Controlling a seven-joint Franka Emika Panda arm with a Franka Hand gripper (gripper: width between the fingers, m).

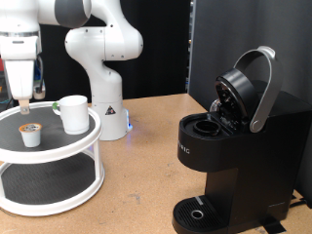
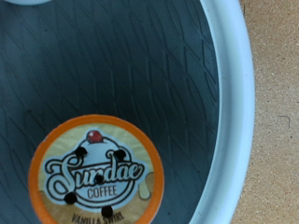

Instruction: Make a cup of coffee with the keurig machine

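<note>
Exterior view: my gripper (image 1: 21,100) hangs over the upper shelf of a white 2-tier stand (image 1: 90,136) at the exterior view's left, its tips just above the shelf mat and near a small coffee pod (image 1: 31,134). Nothing shows between my fingers; whether they are apart or together I cannot tell.

Progress, judged from the layout: the keurig machine (image 1: 229,156), at the exterior view's right, has its lid (image 1: 244,90) raised and its pod chamber (image 1: 207,127) open, apparently without a pod. The cup (image 1: 73,114) sits upright on the shelf, mouth up, long axis vertical, handle towards the pod. The drip tray (image 1: 200,213) carries no cup. Loading and brewing appear undone.

Wrist view: the pod (image 2: 96,170) lies label-up, axis vertical, printed "Sundae Coffee".
</note>
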